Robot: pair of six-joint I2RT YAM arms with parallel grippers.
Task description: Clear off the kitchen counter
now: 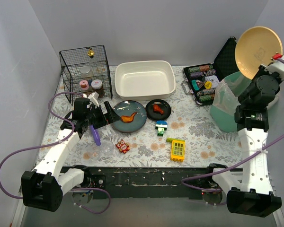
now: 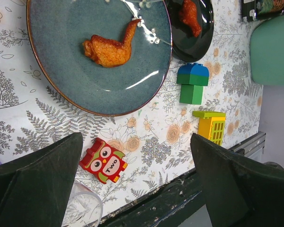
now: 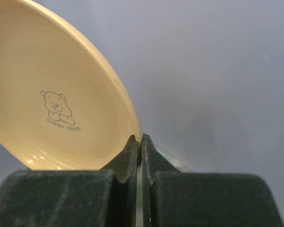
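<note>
while the right jaws pinch the rim of a cream plate (image 3: pixel 52 94) (a bear (image 3: pixel 57 108) printed on it) held high at the right, the left jaws hang spread wide beside a blue plate (image 2: pixel 61 80) over the kitchen counter (image 1: pixel 199 137), which stretches ahead of both arm bases.

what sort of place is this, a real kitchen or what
Probably a robot test cell staged as a kitchen, not a real one: bare grey walls box in the kitchen counter, a blue plate sits beside toy blocks, and the right gripper holds a cream plate.
</note>
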